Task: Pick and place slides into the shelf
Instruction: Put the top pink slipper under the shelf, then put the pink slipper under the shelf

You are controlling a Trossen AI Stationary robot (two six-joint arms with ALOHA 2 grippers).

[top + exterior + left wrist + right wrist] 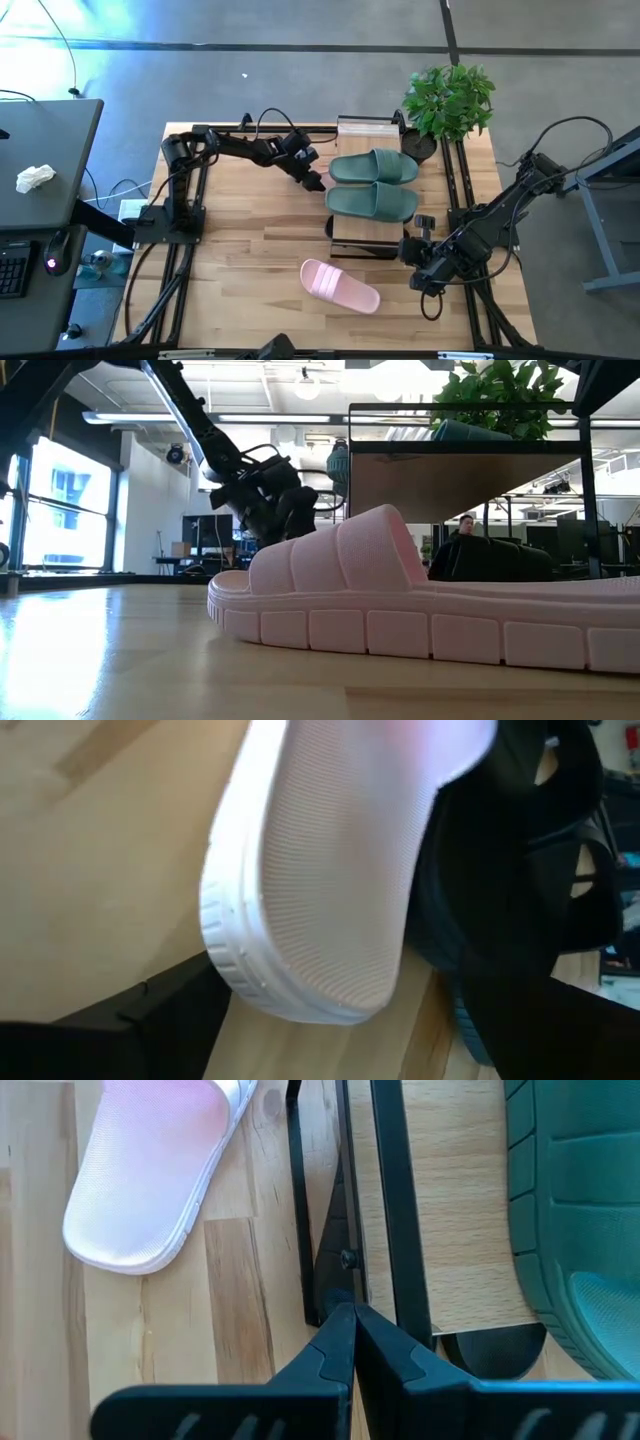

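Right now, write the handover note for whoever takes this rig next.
Left hand: open, empty, beside the shelf, well below the top board.
Right hand: shut, empty, raised near the shelf's front corner.
Done: green pair lies on the top board. A pale slide and a black one sit under it.
Left: one pink slide on the table in front of the shelf.

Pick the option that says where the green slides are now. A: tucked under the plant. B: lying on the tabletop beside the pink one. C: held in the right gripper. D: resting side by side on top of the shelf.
D: in the high view the two green slides lie side by side on the top board of the shelf.
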